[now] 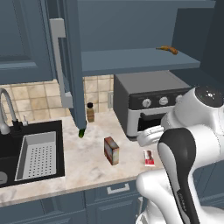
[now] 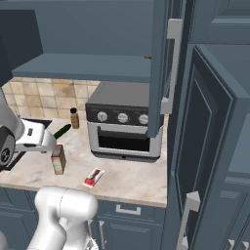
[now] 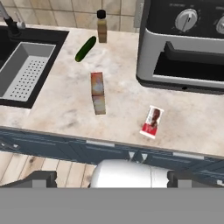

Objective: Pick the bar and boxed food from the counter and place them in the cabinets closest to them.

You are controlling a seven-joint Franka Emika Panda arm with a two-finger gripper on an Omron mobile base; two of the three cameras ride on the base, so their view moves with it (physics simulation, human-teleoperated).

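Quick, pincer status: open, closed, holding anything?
Pincer: open and empty, above the counter's front edge; bar and box both lie untouched on the counter.

The arm folds up from the base, elbow bent high, its wrist reaching forward. The gripper point(image 3: 112, 177) looks steeply downward (jaws spread wide), its fingertips point(image 3: 40, 177) holding nothing.

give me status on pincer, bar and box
Pincer open, holding nothing, above the counter edge. Bar flat near the oven; boxed food upright left of it. Both untouched, nothing blocking either.
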